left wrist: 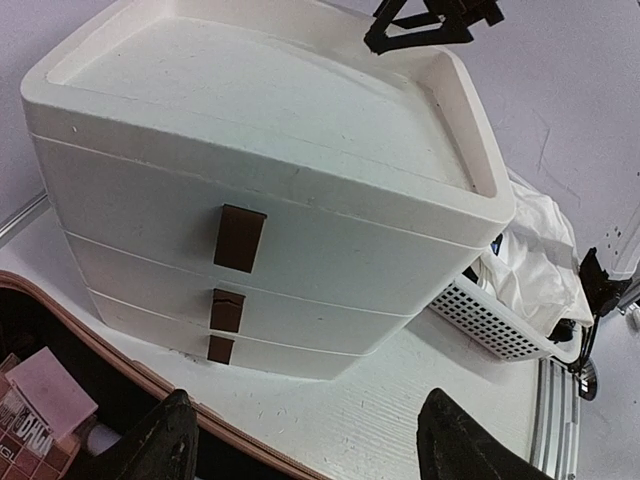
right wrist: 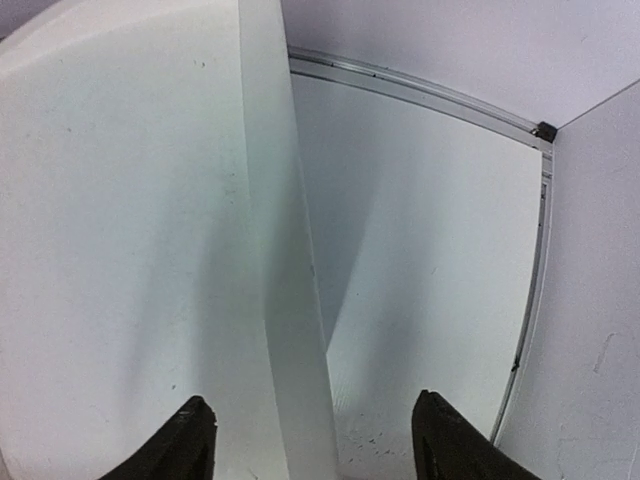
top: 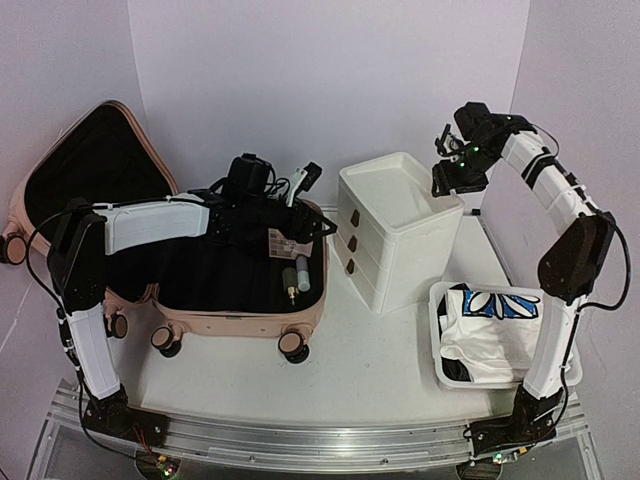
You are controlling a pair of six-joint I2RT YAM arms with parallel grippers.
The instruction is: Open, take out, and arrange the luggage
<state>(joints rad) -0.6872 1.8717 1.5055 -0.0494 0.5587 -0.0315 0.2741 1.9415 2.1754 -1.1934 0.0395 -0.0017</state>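
- Black fingers point(left wrist: 168, 445) of the left gripper point(left wrist: 320, 450) fill the bottom of the left wrist view. They are spread wide with nothing between them.
- That gripper hangs over the right edge of the luggage point(top: 240, 312) and faces the white drawer unit point(top: 400, 245). It is probably poised to reach for a drawer handle.
- The luggage lies open at the left of the table point(top: 360, 360), its lid thrown back against the wall, so the black-lined well is reachable.
- A pink packet point(top: 280, 240) and small tubes point(top: 297, 272) lie inside, near its right side.
- The right gripper point(right wrist: 315, 445) is likewise wide and empty. Its fingers sit either side of the raised back rim of the drawer unit's top tray, and I cannot tell whether they touch it.
- The perforated basket point(top: 436, 335), right of the drawers, holds white-and-blue clothing point(top: 495, 305), apparently already sorted.
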